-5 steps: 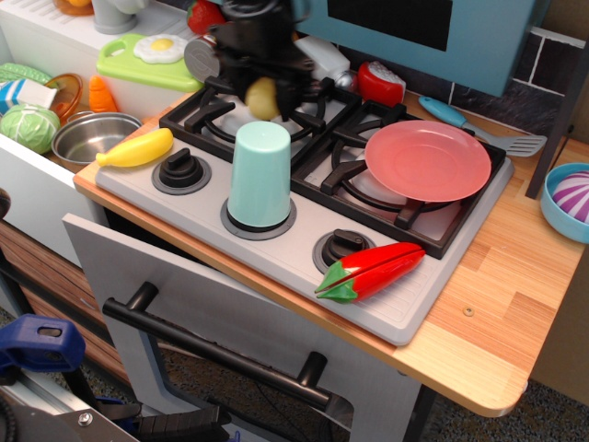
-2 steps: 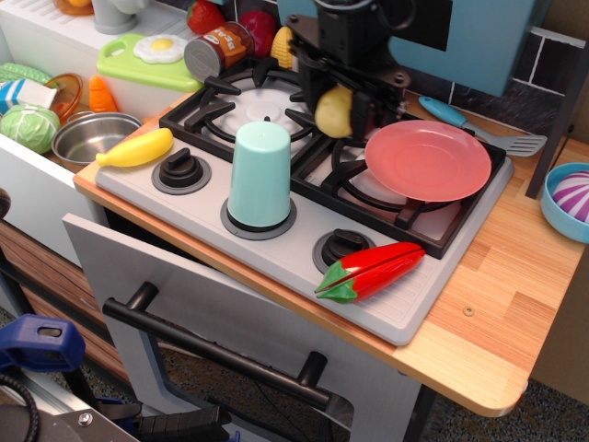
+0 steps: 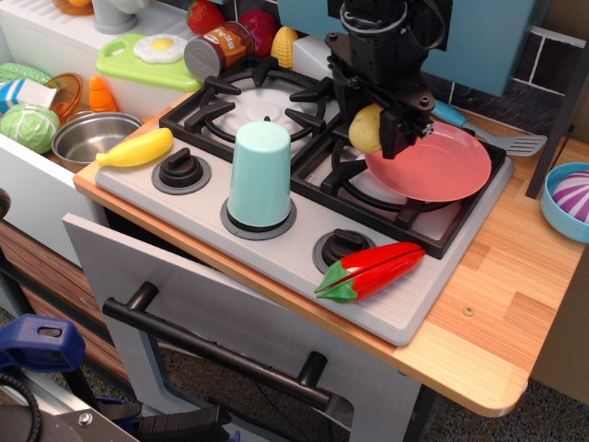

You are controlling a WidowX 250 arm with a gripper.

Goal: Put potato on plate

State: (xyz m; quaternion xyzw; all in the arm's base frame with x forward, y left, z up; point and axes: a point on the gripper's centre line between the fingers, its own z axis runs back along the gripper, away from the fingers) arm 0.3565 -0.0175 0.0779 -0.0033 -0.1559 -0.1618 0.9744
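Observation:
My black gripper (image 3: pixel 375 129) is shut on the pale yellow-tan potato (image 3: pixel 364 129) and holds it in the air just above the left rim of the salmon-pink plate (image 3: pixel 442 166). The plate lies flat on the right burner grate of the toy stove. The potato's left side shows; its right side is hidden behind a finger (image 3: pixel 394 131). The arm comes down from the top of the frame.
A teal cup (image 3: pixel 259 175) stands upside down at the stove front. A yellow banana (image 3: pixel 136 149) lies at the left, a red chili (image 3: pixel 370 271) at the front. A blue bowl (image 3: pixel 567 201) and a blue spatula (image 3: pixel 479 129) are to the right. A can (image 3: pixel 217 50) and corn (image 3: pixel 285 44) lie behind.
My gripper has carried the potato to the right, from above the left burner to the plate's left rim, and a little lower.

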